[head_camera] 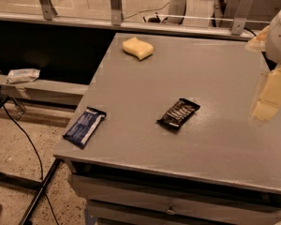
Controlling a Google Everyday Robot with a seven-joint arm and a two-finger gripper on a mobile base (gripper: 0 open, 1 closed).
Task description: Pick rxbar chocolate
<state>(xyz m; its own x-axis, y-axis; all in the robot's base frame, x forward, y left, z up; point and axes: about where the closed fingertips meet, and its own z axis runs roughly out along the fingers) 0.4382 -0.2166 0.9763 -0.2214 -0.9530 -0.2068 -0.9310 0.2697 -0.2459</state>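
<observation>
The rxbar chocolate (178, 113), a flat bar in a glossy black wrapper with whitish lettering, lies at an angle near the middle of the grey table (210, 74). My gripper (268, 100) shows as pale cream parts at the right edge of the view, above the table's right side. It is well to the right of the bar and a little farther back, and it does not touch the bar. Part of the gripper is cut off by the frame edge.
A dark blue wrapped bar (84, 126) lies at the table's front left corner, partly over the edge. A yellow sponge (138, 48) sits at the back of the table. Behind the table is a railing with glass. Cables run across the floor at left.
</observation>
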